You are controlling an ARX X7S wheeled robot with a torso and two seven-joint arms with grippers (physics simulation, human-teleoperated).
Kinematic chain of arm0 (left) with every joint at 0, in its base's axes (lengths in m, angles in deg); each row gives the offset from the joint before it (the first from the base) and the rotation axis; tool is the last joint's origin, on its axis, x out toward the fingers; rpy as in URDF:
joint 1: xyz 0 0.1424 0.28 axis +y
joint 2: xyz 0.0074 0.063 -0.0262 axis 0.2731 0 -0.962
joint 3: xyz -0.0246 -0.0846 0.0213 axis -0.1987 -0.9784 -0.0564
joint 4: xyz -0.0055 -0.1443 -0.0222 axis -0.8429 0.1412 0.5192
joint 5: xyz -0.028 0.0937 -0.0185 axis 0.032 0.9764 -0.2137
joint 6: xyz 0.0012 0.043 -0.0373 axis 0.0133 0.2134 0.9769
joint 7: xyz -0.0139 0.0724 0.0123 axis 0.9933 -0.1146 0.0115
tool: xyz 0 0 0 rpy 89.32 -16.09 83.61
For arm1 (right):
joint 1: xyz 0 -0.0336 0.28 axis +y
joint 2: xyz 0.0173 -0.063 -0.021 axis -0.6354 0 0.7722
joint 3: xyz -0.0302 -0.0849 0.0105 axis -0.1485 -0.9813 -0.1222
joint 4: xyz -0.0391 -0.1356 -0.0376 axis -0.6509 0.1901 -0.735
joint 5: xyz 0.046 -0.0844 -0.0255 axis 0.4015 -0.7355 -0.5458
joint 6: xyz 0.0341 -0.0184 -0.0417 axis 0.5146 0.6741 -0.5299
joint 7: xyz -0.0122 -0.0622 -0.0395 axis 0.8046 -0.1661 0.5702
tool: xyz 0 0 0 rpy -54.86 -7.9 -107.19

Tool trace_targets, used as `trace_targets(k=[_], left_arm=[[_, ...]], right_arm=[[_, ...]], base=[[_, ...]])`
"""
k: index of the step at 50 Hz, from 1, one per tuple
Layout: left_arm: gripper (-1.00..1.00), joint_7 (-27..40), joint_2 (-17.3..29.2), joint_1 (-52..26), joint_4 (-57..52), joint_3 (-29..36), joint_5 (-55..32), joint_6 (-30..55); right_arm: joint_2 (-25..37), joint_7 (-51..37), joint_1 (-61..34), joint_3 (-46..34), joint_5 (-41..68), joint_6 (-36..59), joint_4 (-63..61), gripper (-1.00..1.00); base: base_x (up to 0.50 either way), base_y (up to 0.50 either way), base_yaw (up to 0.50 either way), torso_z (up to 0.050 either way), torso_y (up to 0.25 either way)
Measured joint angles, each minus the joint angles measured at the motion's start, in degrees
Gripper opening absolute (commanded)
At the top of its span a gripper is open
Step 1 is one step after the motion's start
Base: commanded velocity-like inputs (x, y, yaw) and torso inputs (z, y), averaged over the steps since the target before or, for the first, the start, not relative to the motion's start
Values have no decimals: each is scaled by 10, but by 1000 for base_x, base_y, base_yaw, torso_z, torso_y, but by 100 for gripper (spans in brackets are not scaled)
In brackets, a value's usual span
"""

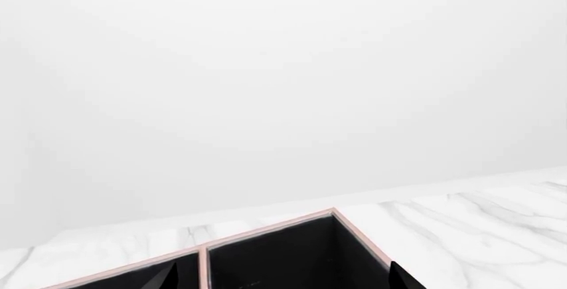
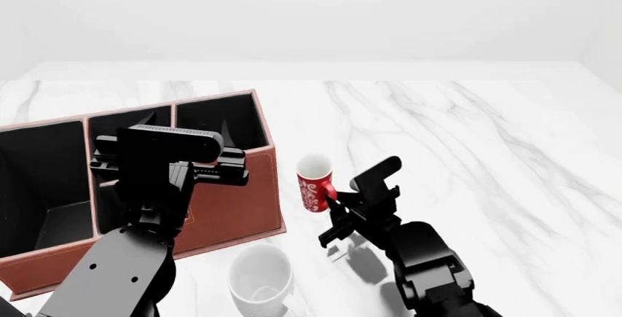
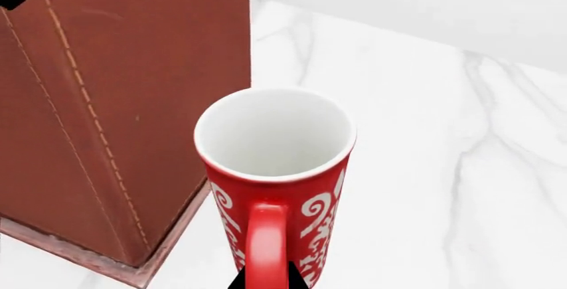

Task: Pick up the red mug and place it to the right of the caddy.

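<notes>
White-veined marble table (image 2: 467,135) fills the head view, backed by a plain pale wall. Caddy (image 2: 136,186) occupies the left side, reddish-brown with black-lined compartments; the left gripper (image 2: 160,153) hangs above it, fingertips apart over an open compartment, holding nothing. White mug (image 2: 261,282) stands near the front edge. Red mug (image 2: 315,183) stands upright on the marble just beside the caddy's right wall, handle toward the right gripper (image 2: 336,208). In the right wrist view that gripper's dark fingertips (image 3: 293,277) sit pressed against the handle, pinching it.
</notes>
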Motion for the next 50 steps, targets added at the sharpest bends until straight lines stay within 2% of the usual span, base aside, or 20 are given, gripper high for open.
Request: trace_targets(k=[14,15,34,39,50], left_arm=[[100,3,2,2,0,0,-3,-2],[100,3,2,2,0,0,-4,-2],[100,7,5,3,-1,1,-8,-4],[100,8,6,4,-1,-1,-10,-5],[100,10,10,5,-5,-3,-13,-4]], right_arm=[[-12,2,-21,0,-15,5,49,-100],[-13,2,-22,0,-15,5,50,100],[-11,3,-22,16,-25,14,36,100],[18,-5,27,23,-12,73,-90,100],[133,-38,224,68,54,218,-498,100]], base=[[0,0,0,0,1],[0,0,0,0,0],[0,0,0,0,0],[0,0,0,0,0],[0,0,0,0,0]])
